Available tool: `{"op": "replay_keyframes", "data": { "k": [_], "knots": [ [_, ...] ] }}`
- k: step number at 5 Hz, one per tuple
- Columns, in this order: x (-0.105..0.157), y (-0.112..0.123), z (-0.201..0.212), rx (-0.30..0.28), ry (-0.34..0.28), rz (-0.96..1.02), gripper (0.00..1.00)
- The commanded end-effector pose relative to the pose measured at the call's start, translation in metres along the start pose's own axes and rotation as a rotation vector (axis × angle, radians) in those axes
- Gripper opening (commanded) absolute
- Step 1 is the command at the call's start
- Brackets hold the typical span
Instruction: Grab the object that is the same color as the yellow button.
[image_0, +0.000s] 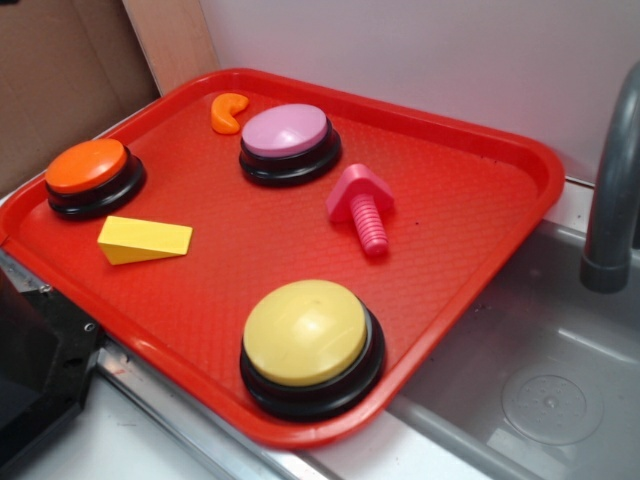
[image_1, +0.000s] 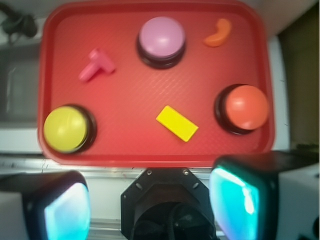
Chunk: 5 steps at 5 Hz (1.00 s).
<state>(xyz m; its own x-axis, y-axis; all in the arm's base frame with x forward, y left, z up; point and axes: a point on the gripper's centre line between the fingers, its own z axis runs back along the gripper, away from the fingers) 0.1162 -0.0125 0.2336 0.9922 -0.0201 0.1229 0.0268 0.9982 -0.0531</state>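
The gripper (image_1: 150, 205) shows only in the wrist view, cut off by the bottom edge: two blurred fingers (image_1: 235, 200) with teal pads stand wide apart and hold nothing, with the robot's black base showing between them. They hang over the counter just outside the tray's near rim, clear of everything on it. In the exterior view only a dark black corner at the lower left shows, too little to say what it is.

The wedge (image_0: 145, 240) lies flat on the red tray (image_0: 470, 200), between the orange button (image_0: 92, 177) and the yellow button (image_0: 310, 345), touching neither. From the side its taper is plain, thick at the left and thin at the right; from above it reads only as a slanted yellow rectangle (image_1: 177, 123).

The yellow button sits at the tray's near corner in the exterior view, its black base just beside the rim. The wrist view places it at the lower left (image_1: 66, 128), well apart from the wedge.

Further back stand a purple button (image_0: 288, 142), a pink bolt (image_0: 362, 205) lying on its side, and a small orange curved piece (image_0: 228, 112) near the far rim. The wrist view is soft, so the bolt's thread is lost there.

Both views show the grey faucet (image_0: 612, 190), cut off at the right edge in the exterior view, and the sink (image_0: 540, 390) below it
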Motion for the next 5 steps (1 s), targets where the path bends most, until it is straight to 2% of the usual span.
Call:
{"op": "replay_keyframes", "data": {
  "k": [1,2,3,5],
  "knots": [
    [0.011,0.016,-0.029,0.016,-0.07,-0.252,1.0],
    [0.021,0.021,-0.053,0.029,-0.094,-0.422,1.0],
    [0.029,0.029,-0.076,-0.002,-0.105,-0.536,1.0],
    [0.03,0.035,-0.124,0.054,-0.088,-0.582,1.0]
  ]
}}
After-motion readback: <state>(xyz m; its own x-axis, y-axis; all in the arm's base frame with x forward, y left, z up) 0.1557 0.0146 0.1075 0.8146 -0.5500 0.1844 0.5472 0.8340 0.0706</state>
